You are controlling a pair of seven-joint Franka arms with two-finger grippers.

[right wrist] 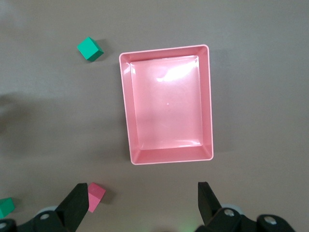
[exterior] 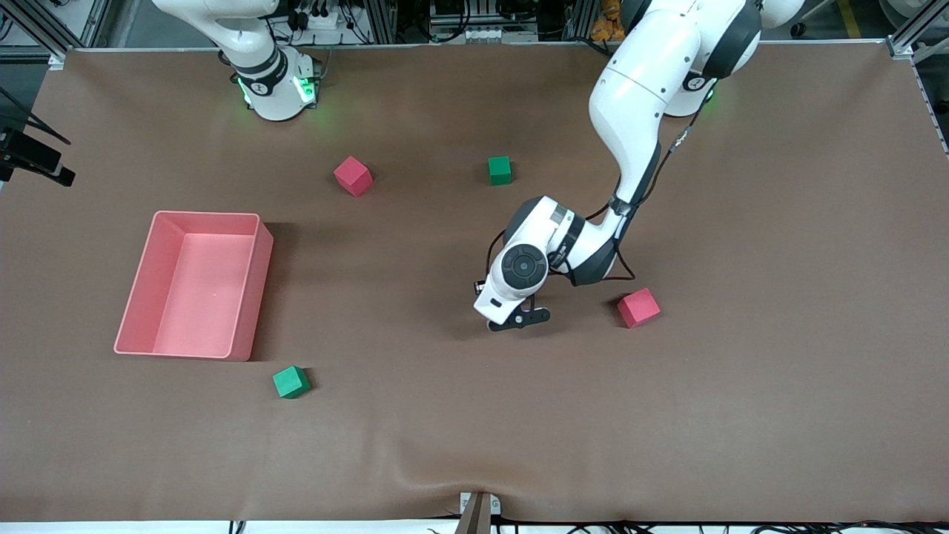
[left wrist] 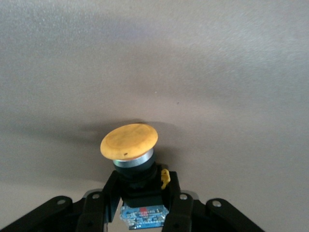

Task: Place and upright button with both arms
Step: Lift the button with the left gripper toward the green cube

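Note:
My left gripper [exterior: 519, 320] is low over the middle of the brown table, beside a red cube [exterior: 638, 307]. In the left wrist view it [left wrist: 140, 187] is shut on the black body of the button [left wrist: 129, 141]. The round orange cap points sideways and partly up toward the wrist camera. I cannot tell whether the button touches the table. In the front view the button is hidden under the left hand. My right gripper [right wrist: 142, 203] is open and empty, high above the table near the pink tray [right wrist: 166, 157]; it is at the left edge of the front view.
The pink tray [exterior: 252, 297] stands toward the right arm's end. A red cube [exterior: 353, 176] and a green cube [exterior: 500, 170] lie nearer the bases. Another green cube [exterior: 291, 382] lies nearer the front camera than the tray.

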